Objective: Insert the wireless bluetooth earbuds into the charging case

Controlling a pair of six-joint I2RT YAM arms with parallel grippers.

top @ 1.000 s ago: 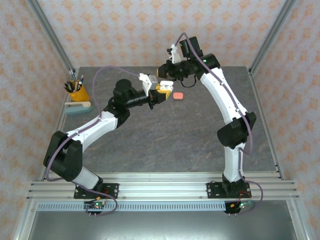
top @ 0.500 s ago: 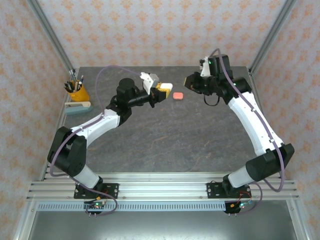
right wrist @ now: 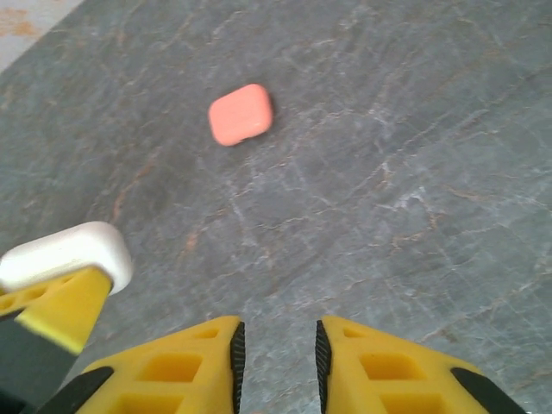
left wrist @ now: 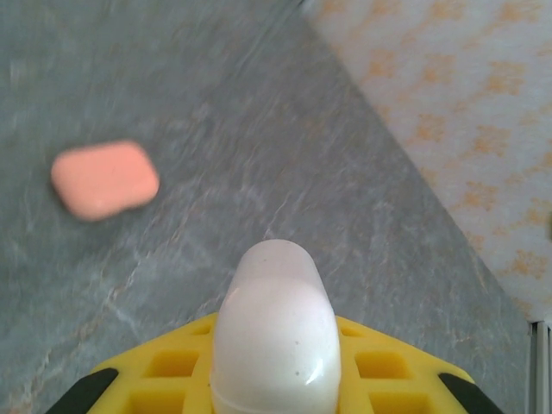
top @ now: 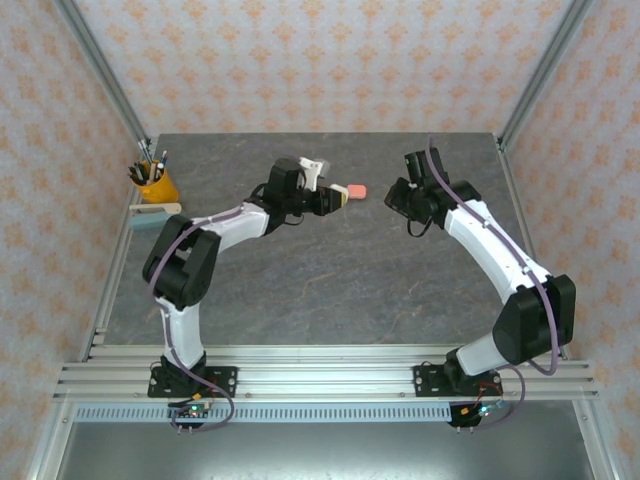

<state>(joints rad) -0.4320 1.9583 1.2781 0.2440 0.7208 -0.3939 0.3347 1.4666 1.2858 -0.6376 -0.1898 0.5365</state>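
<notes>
Charging case [left wrist: 276, 336] in left gripper [left wrist: 276, 392]; right wrist: right gripper [right wrist: 276, 349] parted.

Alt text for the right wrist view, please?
A coral-pink rounded plastic case lies on the grey marbled table beyond the right gripper's parted, empty fingers. At left, the left gripper holds a white rounded plastic case.

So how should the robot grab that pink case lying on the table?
Come straight down from above and pinch the pink case across its narrower width, on the two longer sides. It lies flat on the table, a low rounded rectangle with nothing touching it, so that's probably the surest hold.
</notes>
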